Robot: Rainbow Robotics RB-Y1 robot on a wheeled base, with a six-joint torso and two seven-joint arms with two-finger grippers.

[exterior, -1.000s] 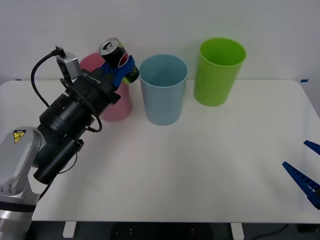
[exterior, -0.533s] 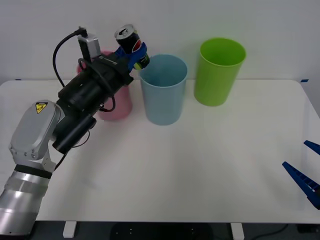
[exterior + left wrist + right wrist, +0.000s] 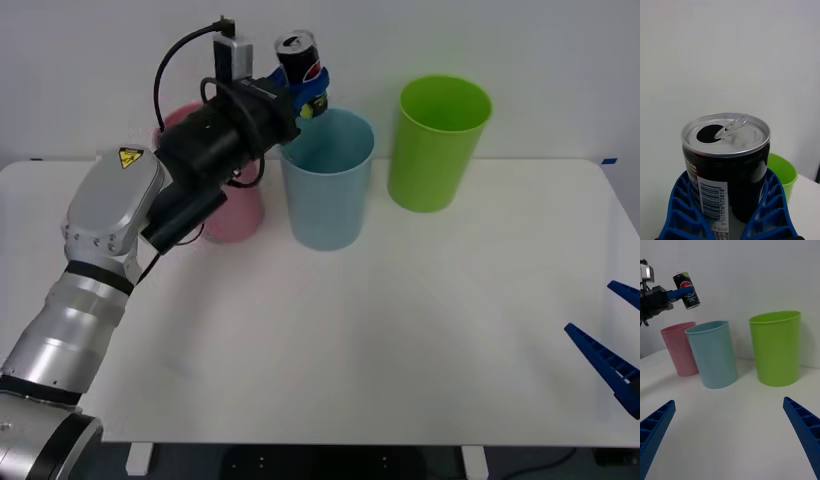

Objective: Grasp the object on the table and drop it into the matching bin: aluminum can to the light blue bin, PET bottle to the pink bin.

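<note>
Aloft, left gripper clenched on aluminum can, near upright, pull tab up, held over near-left rim of light blue bin, not yet centred over mouth. Right gripper spread wide, idle low at table edge, well apart.

Lime green bin upright, rightmost; white wall behind.
</note>
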